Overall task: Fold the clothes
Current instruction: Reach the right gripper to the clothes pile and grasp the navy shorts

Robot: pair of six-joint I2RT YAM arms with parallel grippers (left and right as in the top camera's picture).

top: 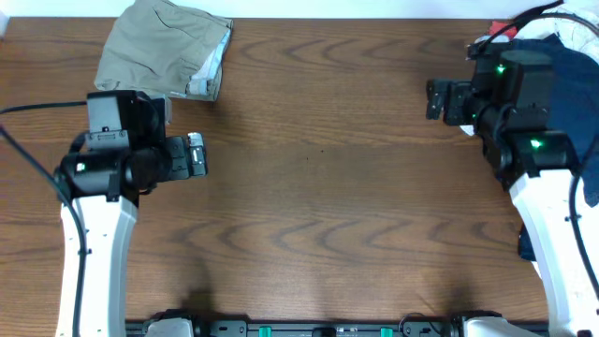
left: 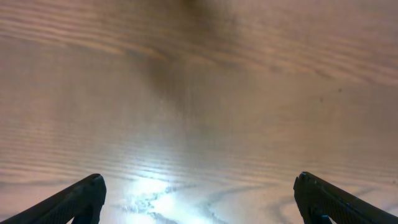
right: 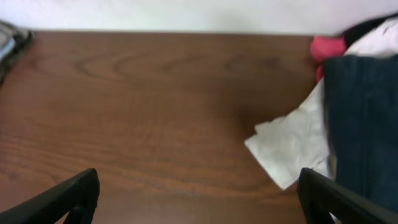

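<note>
Currently left gripper (top: 195, 154) hovers over bare wood near left edge of table (top: 318, 206), jaws spread wide, nothing between them. Right gripper (top: 438, 99) sits near far right corner, jaws likewise wide, empty. Khaki garment (top: 161, 49) lies in compact bundle at far left corner, just behind left arm. Dark navy garment (top: 573, 70) heaped at far right corner along right edge, partly hidden by right arm. White garment (right: 291, 146) touches its inner side, pointing toward table middle. Small red item (right: 327, 47) behind white piece, kind unclear.
</note>
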